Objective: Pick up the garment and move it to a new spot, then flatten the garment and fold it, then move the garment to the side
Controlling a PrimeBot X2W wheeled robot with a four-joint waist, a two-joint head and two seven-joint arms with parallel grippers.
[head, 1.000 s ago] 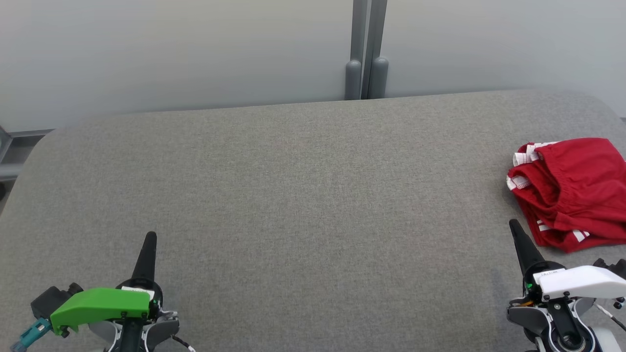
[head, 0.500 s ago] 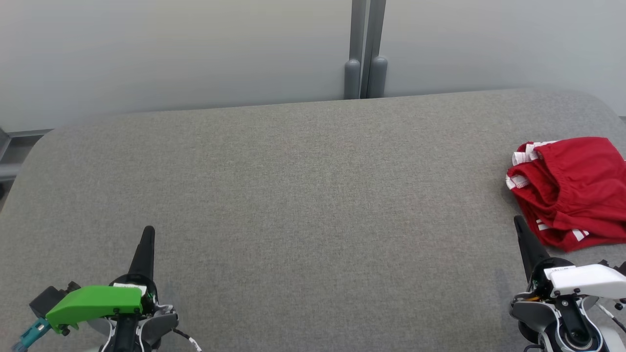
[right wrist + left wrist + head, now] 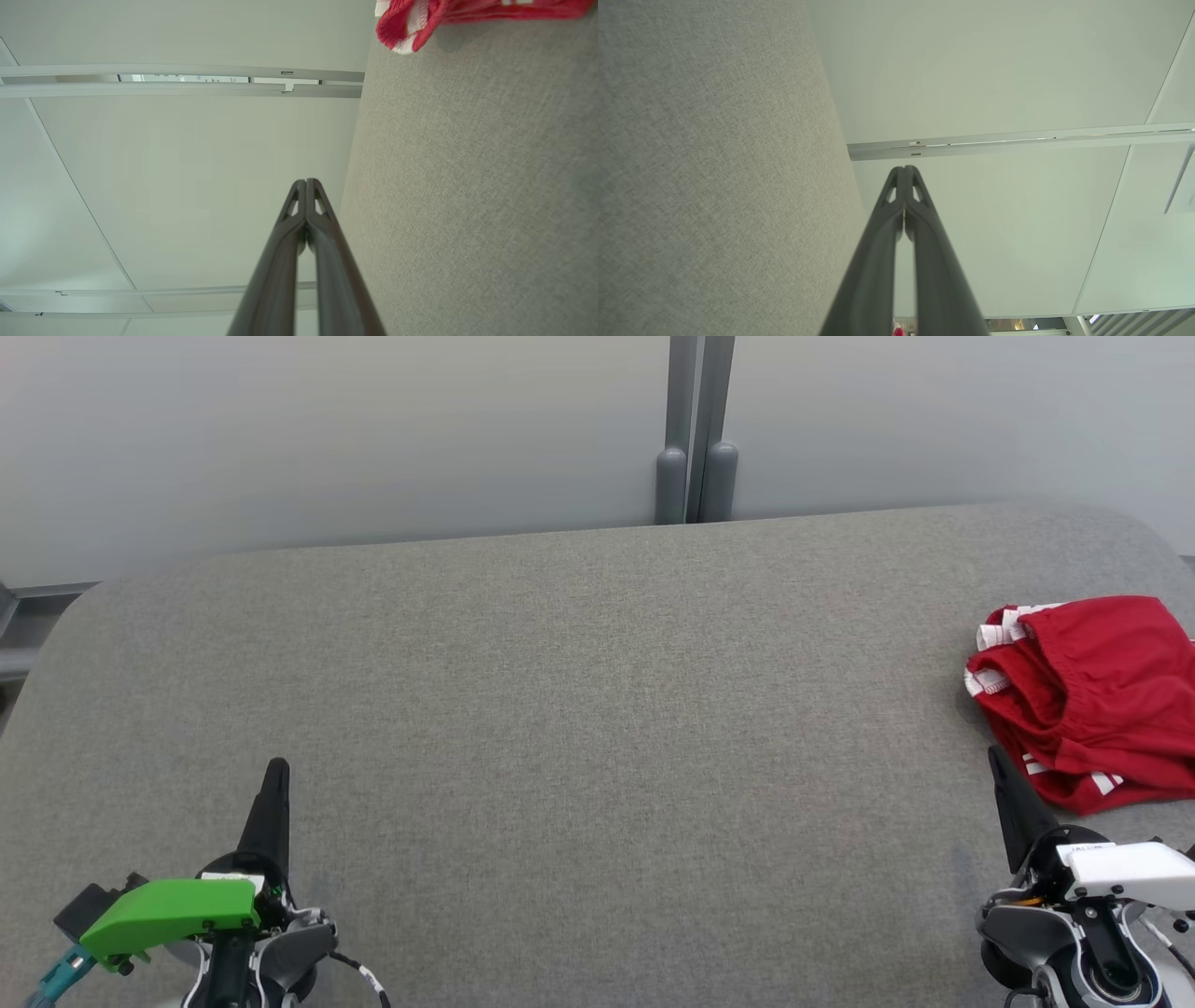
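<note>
- Since a second ago, the left gripper (image 3: pixel 277 767) has slid slightly left and its tip now sits a little higher in the head view, while its green wrist cover (image 3: pixel 173 910) has shifted a little left.
- The right gripper (image 3: pixel 995 753) has shifted slightly right. Its tip sits a touch higher, and its white wrist cover (image 3: pixel 1130 863) is further right in that view.
- The whole head view has shifted only a trace, so the arms account for most of the change. The garment (image 3: pixel 1092 695) lies just as it did.
- One garment: red with white striped trim, folded into a bundle on the right end of the table (image 3: pixel 597 709) and cut off by the right edge of the view.
- Two grippers, both with their fingers pressed together and nothing between them.
- The left wrist view shows the left gripper's (image 3: pixel 904 169) two dark fingers meeting at the tip, with grey table fabric to one side and pale wall beyond.
- The right wrist view shows the right gripper (image 3: pixel 306 181) shut the same way. A corner of the red garment (image 3: pixel 420 18) lies ahead on the fabric, apart from the fingertips.
- In the head view, the right gripper's tip is near the garment's near-left edge without holding it. The left gripper is well apart from the garment, at the other end of the table.
- One grey fabric-covered table with rounded corners.
- One pale wall behind it, with a grey upright post (image 3: pixel 695 476) at the seam.
</note>
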